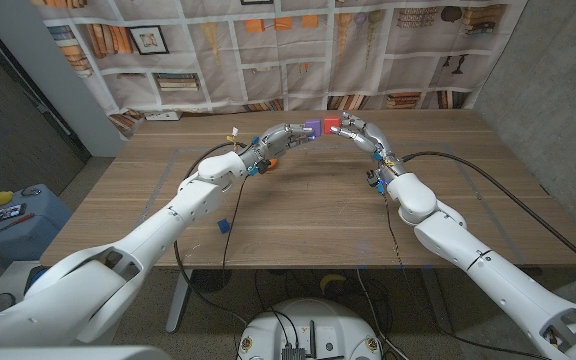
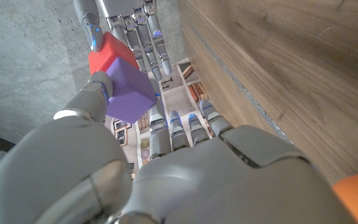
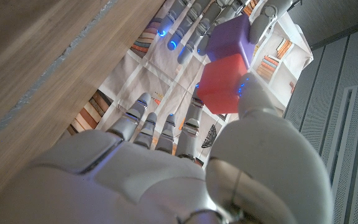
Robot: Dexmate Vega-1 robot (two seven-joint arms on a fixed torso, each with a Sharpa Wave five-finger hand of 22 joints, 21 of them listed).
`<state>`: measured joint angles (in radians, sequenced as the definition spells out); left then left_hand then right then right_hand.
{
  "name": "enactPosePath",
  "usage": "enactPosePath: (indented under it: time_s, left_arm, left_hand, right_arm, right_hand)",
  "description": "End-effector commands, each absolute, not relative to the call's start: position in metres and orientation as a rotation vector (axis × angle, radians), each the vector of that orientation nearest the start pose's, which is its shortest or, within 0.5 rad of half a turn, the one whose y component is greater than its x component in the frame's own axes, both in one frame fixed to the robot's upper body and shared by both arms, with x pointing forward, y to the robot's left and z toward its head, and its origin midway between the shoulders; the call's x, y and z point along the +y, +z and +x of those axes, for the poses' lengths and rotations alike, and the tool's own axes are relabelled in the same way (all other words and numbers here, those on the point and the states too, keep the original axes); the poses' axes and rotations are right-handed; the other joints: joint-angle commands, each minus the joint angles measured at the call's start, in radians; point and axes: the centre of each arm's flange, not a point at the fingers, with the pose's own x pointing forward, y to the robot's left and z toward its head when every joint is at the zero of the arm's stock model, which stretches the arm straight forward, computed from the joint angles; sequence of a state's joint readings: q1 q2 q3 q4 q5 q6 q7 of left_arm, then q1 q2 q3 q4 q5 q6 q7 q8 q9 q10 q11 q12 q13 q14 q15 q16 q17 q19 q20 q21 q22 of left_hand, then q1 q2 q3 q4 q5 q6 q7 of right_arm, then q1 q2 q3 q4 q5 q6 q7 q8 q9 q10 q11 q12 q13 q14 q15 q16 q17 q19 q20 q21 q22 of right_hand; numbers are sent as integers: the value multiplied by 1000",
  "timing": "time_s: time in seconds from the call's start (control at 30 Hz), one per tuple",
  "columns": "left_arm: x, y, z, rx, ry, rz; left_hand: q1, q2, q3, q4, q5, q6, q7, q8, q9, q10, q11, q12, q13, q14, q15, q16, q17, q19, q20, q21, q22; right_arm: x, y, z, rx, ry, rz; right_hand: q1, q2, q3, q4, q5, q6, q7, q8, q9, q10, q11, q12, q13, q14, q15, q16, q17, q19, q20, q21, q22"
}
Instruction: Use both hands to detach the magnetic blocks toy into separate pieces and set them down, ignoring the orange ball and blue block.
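Pinched at the fingertips of both hands: a purple block in the left hand, a red block in the right hand, the two cubes face to face and touching, raised above the far middle of the wooden table. Clamped between thumb and fingers in each case, as seen in the wrist views: purple cube nearest the left hand, red one beyond it; red cube nearest the right hand, purple beyond. Plain matte faces, sharp corners, no markings readable. Wood all round beneath the hands, an orange ball on it under the left one, out to the far edge near the bookshelf-printed backdrop. Small blue block lying on the table near the left forearm, well apart from the hands. Orange ball at the corner of the left wrist view, blurred. No legible writing anywhere.
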<state>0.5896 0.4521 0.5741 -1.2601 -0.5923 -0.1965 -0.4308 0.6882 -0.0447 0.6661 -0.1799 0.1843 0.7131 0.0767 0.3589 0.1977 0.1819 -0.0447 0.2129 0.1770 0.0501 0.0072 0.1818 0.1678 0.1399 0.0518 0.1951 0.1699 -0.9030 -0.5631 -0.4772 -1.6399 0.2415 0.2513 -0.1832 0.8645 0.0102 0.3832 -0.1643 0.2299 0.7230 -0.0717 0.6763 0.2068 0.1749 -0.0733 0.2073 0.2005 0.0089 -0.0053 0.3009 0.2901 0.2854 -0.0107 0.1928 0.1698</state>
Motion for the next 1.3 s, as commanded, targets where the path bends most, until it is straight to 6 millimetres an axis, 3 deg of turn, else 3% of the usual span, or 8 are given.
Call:
enactPosePath:
  time_s: [0.03,1.3]
  left_arm:
    - [161,41,648,-598,-736,235]
    - [202,70,618,-593,-576,511]
  left_hand:
    - [15,1,-3,0,-2,81,-69,2,3,5,-3,-1,0,4,-1,-1,2,5,0,-2,3]
    - [33,11,-20,2,-1,102,-76,-4,5,9,-10,-7,1,3,2,-2,2,2,6,-3,3]
  right_arm:
    - [-193,5,584,-798,226,-326]
    - [-224,23,581,-706,168,-534]
  right_hand:
    - [69,77,-4,-2,6,139,-125,35,5,9,2,1,3,2,-5,-1,6,1,3,3,2]
    - [73,79,-13,-1,10,139,-126,32,5,10,2,0,3,0,-4,-2,8,0,3,3,2]
